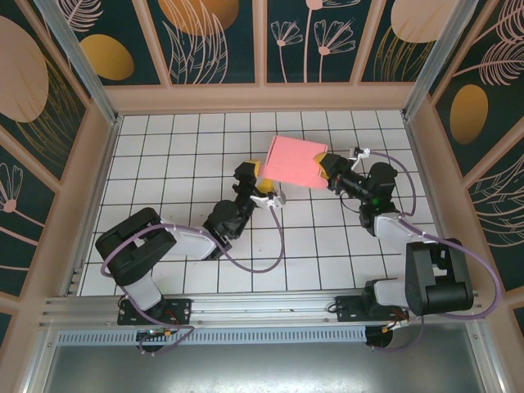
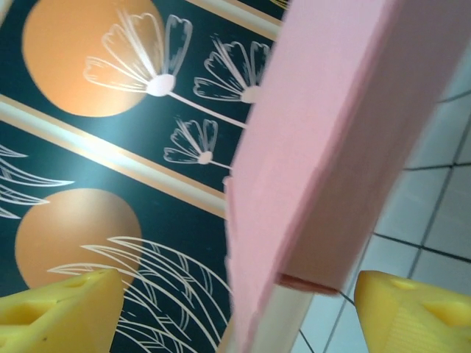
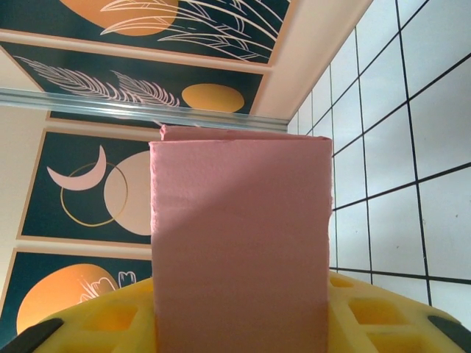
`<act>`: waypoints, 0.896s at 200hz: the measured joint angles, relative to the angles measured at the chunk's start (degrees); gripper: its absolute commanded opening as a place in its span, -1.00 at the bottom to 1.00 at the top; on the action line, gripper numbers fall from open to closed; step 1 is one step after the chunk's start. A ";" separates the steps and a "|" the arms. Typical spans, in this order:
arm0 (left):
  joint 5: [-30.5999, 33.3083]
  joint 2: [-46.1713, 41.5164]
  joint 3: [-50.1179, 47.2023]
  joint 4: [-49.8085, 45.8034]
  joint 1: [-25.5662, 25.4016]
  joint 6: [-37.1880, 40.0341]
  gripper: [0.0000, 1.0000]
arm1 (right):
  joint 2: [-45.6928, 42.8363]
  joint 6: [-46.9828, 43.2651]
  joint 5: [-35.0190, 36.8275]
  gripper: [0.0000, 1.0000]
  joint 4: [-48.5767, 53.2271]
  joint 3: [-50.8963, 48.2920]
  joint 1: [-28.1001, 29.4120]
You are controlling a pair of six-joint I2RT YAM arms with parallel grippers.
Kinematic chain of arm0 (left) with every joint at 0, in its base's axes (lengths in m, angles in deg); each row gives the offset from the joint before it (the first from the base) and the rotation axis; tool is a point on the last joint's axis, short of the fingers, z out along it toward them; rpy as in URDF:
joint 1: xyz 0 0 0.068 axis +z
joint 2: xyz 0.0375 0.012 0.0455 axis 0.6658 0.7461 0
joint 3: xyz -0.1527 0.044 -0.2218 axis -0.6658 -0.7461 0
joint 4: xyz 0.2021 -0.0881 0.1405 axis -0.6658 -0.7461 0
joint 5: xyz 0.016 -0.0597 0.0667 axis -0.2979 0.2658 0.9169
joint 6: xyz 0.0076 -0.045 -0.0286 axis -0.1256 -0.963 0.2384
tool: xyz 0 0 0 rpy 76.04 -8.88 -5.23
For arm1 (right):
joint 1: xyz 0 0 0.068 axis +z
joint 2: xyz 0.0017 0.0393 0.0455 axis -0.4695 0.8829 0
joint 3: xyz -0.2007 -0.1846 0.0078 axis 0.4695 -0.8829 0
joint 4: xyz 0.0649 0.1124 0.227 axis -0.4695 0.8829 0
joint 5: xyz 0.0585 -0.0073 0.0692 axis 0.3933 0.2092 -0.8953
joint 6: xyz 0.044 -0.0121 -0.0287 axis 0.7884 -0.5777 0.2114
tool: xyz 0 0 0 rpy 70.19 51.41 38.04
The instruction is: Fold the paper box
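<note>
1. R gripper [image 3: 239,316] clenched on one end of the paper box [image 1: 295,161], holding it tilted above the tabletop [image 1: 164,164].
2. L gripper [image 2: 235,312] spread, straddling the opposite edge, no contact.
3. Body looks formed; ends prob. left to close.

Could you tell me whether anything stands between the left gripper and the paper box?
Nothing visible does. The paper box has its edge between the yellow fingers of the open left gripper, with bare gaps on both sides. The right gripper holds its other end.
</note>
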 measured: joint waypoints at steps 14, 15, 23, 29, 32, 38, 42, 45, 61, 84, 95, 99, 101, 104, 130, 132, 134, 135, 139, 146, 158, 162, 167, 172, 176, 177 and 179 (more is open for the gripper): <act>-0.09 0.55 0.66 1.33 0.00 0.74 0.61 | -0.02 0.48 -0.15 -0.13 -0.37 -0.24 0.11; -0.11 0.61 0.70 1.44 0.00 0.83 0.61 | -0.02 0.48 -0.15 -0.13 -0.39 -0.26 0.13; -0.11 1.09 0.85 1.92 0.00 1.38 0.61 | -0.02 0.68 -0.13 -0.14 -0.72 -0.28 0.17; -0.13 1.44 0.87 2.27 0.00 1.79 0.61 | -0.02 0.83 -0.13 -0.14 -0.98 -0.31 0.17; -0.17 1.60 0.90 2.40 0.00 1.95 0.61 | -0.02 0.85 -0.13 -0.14 -1.16 -0.31 0.17; -0.28 1.92 0.90 2.60 0.00 2.25 0.61 | -0.02 1.05 -0.13 -0.14 -1.42 -0.33 0.17; -0.28 2.21 0.94 2.71 0.00 2.67 0.60 | -0.02 1.29 -0.15 -0.14 -1.68 -0.37 0.24; -0.31 2.38 0.96 2.73 0.00 2.75 0.60 | -0.02 1.49 -0.15 -0.14 -1.84 -0.39 0.26; -0.28 3.45 1.09 2.89 0.00 3.76 0.56 | 0.11 2.34 -0.42 -0.14 -3.26 -0.50 0.72; -0.26 4.61 1.18 3.52 0.00 5.05 0.49 | 0.33 3.04 -0.70 -0.14 -4.22 -0.50 1.16; -0.28 4.76 1.27 3.89 0.00 5.42 0.46 | 0.33 3.37 -0.81 -0.14 -4.42 -0.50 1.31; -0.31 4.81 1.33 4.09 0.00 5.64 0.44 | 0.33 3.39 -0.83 -0.14 -4.57 -0.52 1.36; -0.28 4.81 1.38 4.11 0.00 5.62 0.43 | 0.33 3.39 -0.81 -0.14 -4.61 -0.52 1.38; -0.28 4.83 1.49 4.28 0.00 5.79 0.40 | 0.33 3.39 -0.81 -0.14 -4.61 -0.50 1.42; -0.24 5.14 2.38 5.22 0.00 6.67 0.30 | 0.33 3.41 -0.87 -0.14 -4.68 -0.50 1.73; -0.28 5.16 2.45 5.31 0.00 6.69 0.29 | 0.33 3.39 -0.87 -0.14 -4.68 -0.52 1.73; -0.28 5.16 2.47 5.33 0.00 6.69 0.29 | 0.33 3.41 -0.90 -0.14 -4.68 -0.52 1.75; -0.28 5.16 2.49 5.35 0.00 6.69 0.28 | 0.33 3.41 -0.92 -0.14 -4.68 -0.52 1.75; -0.28 5.18 2.58 5.38 0.00 6.73 0.27 | 0.33 3.41 -1.01 -0.14 -4.68 -0.52 1.77; -0.28 5.22 2.73 5.49 0.00 6.95 0.24 | 0.33 3.41 -1.03 -0.14 -4.68 -0.52 1.79; -0.24 5.33 2.86 5.60 0.00 7.13 0.16 | 0.33 3.41 -1.22 -0.14 -4.68 -0.52 1.79; -0.24 5.33 2.89 5.60 0.00 7.10 0.12 | 0.33 3.41 -1.27 -0.14 -4.68 -0.52 1.79; -0.26 5.38 2.89 5.68 0.00 7.21 0.06 | 0.33 3.41 -1.29 -0.14 -4.68 -0.52 1.79; -0.28 5.38 2.89 5.70 0.00 7.37 0.00 | 0.33 3.43 -1.31 -0.14 -4.70 -0.52 1.81; -0.24 5.38 2.89 5.70 0.00 7.19 -0.03 | 0.33 3.45 -1.31 -0.14 -4.81 -0.52 1.86; -0.20 5.40 2.89 5.73 0.00 7.39 -0.04 | 0.33 3.45 -1.31 -0.14 -4.81 -0.52 1.86; -0.20 5.40 2.89 5.68 0.00 7.61 -0.04 | 0.33 3.48 -1.29 -0.14 -4.85 -0.52 1.88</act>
